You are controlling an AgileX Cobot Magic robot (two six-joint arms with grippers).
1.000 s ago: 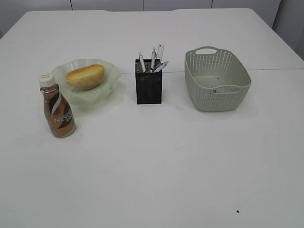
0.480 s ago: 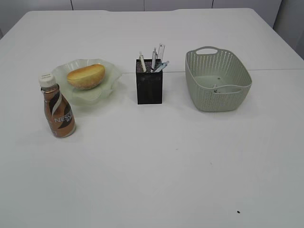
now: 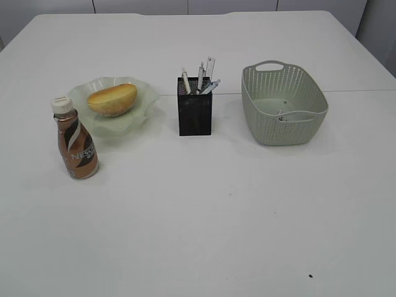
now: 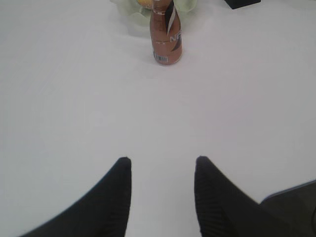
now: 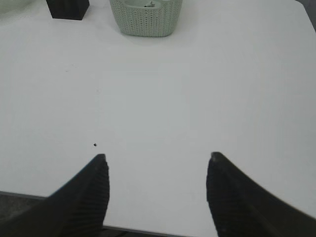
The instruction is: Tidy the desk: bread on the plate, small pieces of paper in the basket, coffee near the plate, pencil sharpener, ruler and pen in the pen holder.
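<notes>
The bread [image 3: 112, 99] lies on the pale green plate [image 3: 139, 93] at the left. A brown coffee bottle [image 3: 75, 140] stands upright just in front of the plate, also in the left wrist view as the coffee bottle [image 4: 166, 37]. The black mesh pen holder [image 3: 195, 113] holds pens and a ruler [image 3: 210, 67]; the pencil sharpener is hidden. The green basket [image 3: 283, 104] holds small pieces of paper [image 3: 281, 115]. My left gripper [image 4: 163, 163] is open over bare table, well short of the bottle. My right gripper [image 5: 157, 160] is open near the table's front edge. Neither arm shows in the exterior view.
A small dark speck [image 3: 310, 276] lies on the white table [image 3: 204, 210] at the front right, also seen as the speck [image 5: 95, 144] beside my right gripper. The table's front edge [image 5: 148, 231] runs under the right fingers.
</notes>
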